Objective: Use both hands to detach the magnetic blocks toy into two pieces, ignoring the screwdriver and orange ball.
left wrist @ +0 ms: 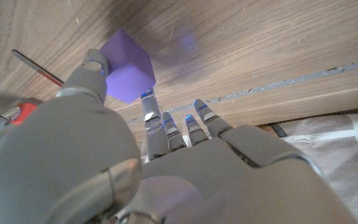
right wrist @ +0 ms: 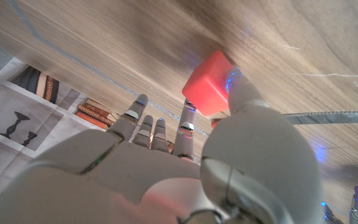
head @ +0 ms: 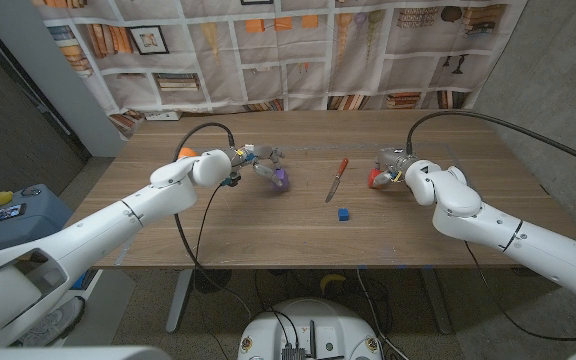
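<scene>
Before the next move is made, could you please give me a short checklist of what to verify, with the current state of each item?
1. Left hand holds the purple block: ok.
2. Right hand holds the red block: ok.
3. The two held blocks are apart: ok.
4. Screwdriver lies untouched between the hands: ok.
5. Small blue block lies loose on the table, joined to neither piece: not ok.
6. Orange ball undisturbed behind the left arm: cannot tell.

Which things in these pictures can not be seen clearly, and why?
- Orange ball: head view, mostly hidden behind the left arm.
- Purple block: head view, blurred; the left hand partly covers it.
- Red block: head view, mostly hidden by the right hand.
- Blue block: head view, too small for detail.
- Screwdriver: left wrist view, the hand hides its handle.
</scene>
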`<state>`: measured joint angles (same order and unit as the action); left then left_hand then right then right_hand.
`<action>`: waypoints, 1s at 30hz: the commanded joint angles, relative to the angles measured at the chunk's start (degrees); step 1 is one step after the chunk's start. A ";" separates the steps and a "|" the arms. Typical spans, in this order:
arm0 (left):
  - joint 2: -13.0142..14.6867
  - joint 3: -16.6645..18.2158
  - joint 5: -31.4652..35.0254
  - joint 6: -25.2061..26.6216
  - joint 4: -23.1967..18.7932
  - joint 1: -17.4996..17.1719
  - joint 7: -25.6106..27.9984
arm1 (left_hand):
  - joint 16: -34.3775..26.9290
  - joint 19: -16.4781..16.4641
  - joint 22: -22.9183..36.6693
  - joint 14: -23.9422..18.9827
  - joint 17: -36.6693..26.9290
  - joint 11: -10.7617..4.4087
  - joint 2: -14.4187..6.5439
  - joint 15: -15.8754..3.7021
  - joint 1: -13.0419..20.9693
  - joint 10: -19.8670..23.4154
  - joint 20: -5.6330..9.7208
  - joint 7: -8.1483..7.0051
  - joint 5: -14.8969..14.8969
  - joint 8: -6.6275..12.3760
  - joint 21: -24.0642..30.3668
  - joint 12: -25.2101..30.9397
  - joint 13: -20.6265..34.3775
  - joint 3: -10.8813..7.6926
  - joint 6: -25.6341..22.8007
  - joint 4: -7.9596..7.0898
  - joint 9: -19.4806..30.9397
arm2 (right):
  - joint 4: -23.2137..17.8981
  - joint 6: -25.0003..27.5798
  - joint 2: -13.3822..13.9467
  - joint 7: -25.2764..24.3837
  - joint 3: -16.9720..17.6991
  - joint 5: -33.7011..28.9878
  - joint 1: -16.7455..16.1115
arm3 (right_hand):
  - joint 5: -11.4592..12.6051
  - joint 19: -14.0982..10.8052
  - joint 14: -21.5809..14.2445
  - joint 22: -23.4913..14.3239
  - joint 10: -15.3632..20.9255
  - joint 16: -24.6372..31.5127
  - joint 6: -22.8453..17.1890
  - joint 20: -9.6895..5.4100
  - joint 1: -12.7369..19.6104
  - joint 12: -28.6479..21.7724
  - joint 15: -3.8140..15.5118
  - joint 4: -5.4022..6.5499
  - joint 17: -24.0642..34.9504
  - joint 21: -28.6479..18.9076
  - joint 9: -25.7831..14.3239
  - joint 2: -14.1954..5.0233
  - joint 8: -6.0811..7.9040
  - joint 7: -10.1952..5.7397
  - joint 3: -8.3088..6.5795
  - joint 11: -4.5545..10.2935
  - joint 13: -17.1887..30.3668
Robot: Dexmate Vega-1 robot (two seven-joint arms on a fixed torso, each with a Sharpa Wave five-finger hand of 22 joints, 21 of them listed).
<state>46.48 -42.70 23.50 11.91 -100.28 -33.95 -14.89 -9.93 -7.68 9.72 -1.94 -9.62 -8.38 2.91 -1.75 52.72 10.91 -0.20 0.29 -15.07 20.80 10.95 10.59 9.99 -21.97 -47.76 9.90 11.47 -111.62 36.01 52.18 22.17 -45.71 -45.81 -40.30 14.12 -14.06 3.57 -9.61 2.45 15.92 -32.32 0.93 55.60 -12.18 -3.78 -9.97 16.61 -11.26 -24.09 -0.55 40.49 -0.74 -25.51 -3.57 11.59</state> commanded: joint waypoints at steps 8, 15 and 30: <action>-0.53 -1.54 3.83 2.69 -0.52 0.45 -1.14 | -0.01 0.82 0.28 0.48 -0.14 0.03 -5.14 0.23 4.14 -0.61 -0.03 -3.95 -0.50 0.49 -0.35 -0.05 0.25 0.05 -3.78 -0.42 2.47 | 1.91 -0.05 -2.02 -0.76 0.16 -2.10 -0.96 | -0.22 -0.92 -0.44 -0.17 0.32 0.27 -3.10 0.15 3.31 0.09 -0.03 0.04 0.21 -0.38 -0.08 -2.83 0.41 -3.44 0.28 0.07 0.35; -0.67 -1.66 4.01 3.12 -0.32 0.36 -1.35 | -0.03 1.16 0.28 0.82 -0.14 0.64 -5.20 0.35 3.95 -1.10 -0.09 -4.01 -0.56 0.39 -0.33 -0.07 0.25 0.16 -3.69 -0.45 2.42 | 2.83 -0.47 -2.54 -0.07 -0.37 -2.48 -0.43 | -0.27 -1.06 -0.59 -0.18 0.42 0.34 -3.03 0.09 3.43 0.07 0.10 0.08 0.30 -0.36 0.02 -2.85 0.48 -3.58 0.41 0.15 0.36; -0.52 -2.12 4.28 4.54 -0.41 0.55 -2.93 | 0.00 1.83 0.29 2.05 -0.18 1.82 -4.93 1.22 2.95 -3.10 -0.16 -4.12 -0.53 -0.60 -0.23 -0.24 0.25 0.77 -1.68 -0.61 2.25 | 3.09 -0.90 -2.63 2.07 -0.63 -2.66 0.38 | -0.45 -1.14 -0.43 -0.20 0.06 0.27 0.04 0.34 3.57 0.27 -0.18 0.20 0.55 -0.19 0.45 -2.70 -0.45 -2.38 0.97 -0.06 0.42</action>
<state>45.85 -44.48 27.46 15.49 -100.66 -33.59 -16.67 -9.93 -6.33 9.72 -0.41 -9.62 -6.78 2.14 -0.58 51.96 8.29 -0.33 -0.73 -15.28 20.34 10.95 10.37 9.99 -21.26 -46.75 9.69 11.56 -108.72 35.53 49.63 22.90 -46.22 -48.45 -40.26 13.90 -14.84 3.14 -9.75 2.77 15.92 -31.49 0.91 55.60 -12.19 -3.79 -9.72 16.91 -11.26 -23.74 -0.55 40.58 -1.58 -24.81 -3.26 11.86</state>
